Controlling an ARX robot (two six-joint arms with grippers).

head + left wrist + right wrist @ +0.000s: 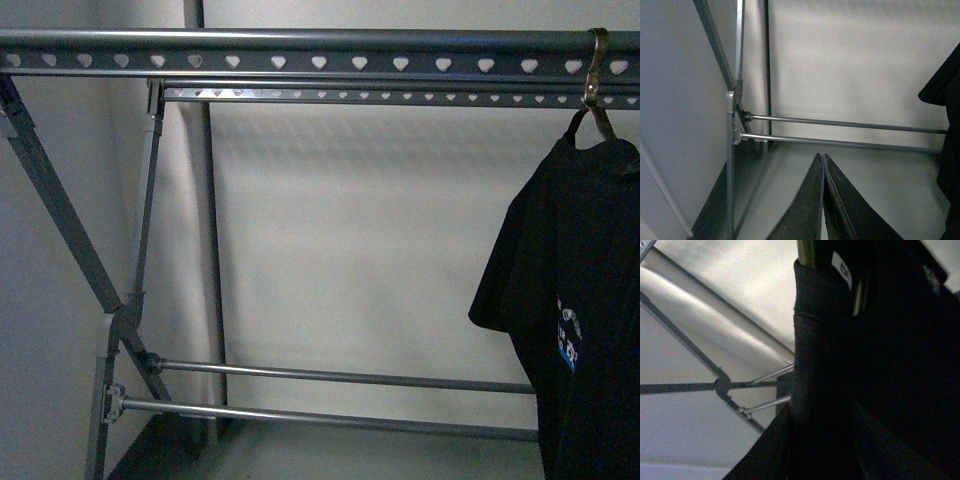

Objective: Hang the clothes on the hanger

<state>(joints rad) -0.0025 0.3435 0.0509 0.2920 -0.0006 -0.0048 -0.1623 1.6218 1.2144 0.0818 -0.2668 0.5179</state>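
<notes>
Overall, the grey rack spans the front view, its top rail punched with hearts. Below that rail's right end hangs the black T-shirt, carried on a small brass-coloured coat hanger. The left gripper shows its jaws pressed together, empty; the right gripper's jaws cannot be judged.
</notes>
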